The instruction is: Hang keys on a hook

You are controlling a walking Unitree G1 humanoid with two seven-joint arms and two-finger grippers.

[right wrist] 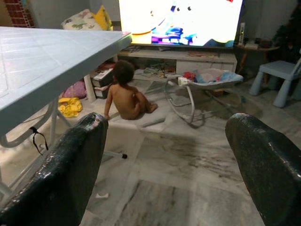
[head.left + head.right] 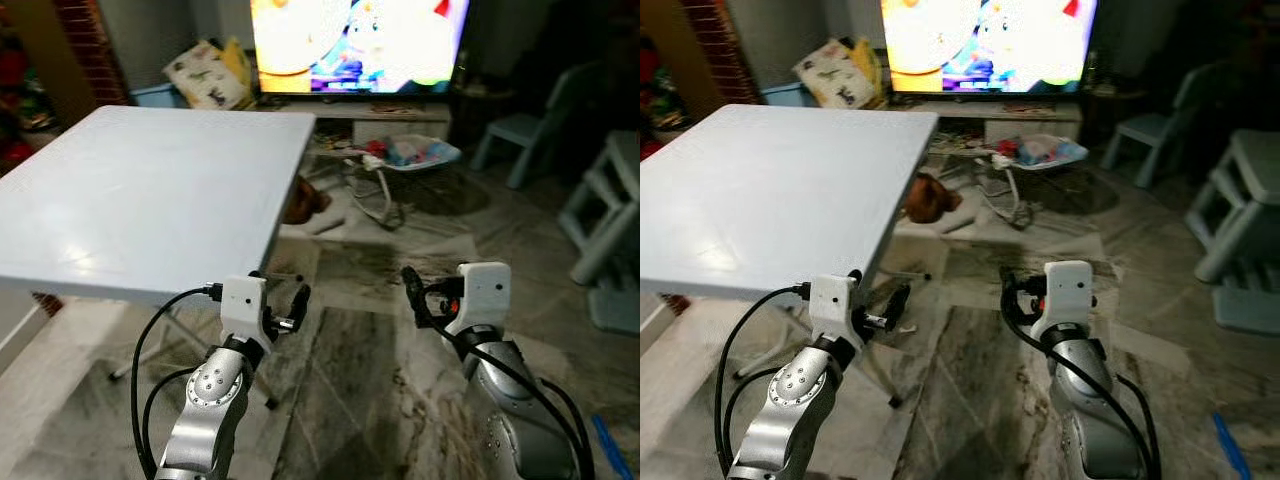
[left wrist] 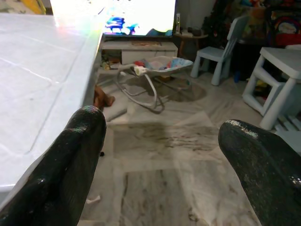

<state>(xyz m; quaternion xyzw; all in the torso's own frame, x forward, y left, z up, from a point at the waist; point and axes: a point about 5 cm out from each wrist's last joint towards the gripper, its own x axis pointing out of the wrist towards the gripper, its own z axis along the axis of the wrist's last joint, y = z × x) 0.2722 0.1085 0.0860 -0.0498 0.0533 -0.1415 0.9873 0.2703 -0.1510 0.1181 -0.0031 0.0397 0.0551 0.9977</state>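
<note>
1. Counter (image 2: 150, 190): white folding type, standing on the robot's left over a marbled floor (image 2: 370, 390).
2. Left gripper (image 2: 290, 305): raised just beside the counter's near corner, jaws apart, holding nothing.
3. Right gripper (image 2: 412, 290): raised over the floor, well apart from the left one, jaws apart, holding nothing.
4. Keys and hook: cannot be made out in any view.
5. Background: lit television (image 2: 360, 40); baby bouncer (image 1: 207, 80); a person (image 1: 124, 96) seated on the floor near the counter's far edge; pale blue chair (image 2: 525, 130).
</note>
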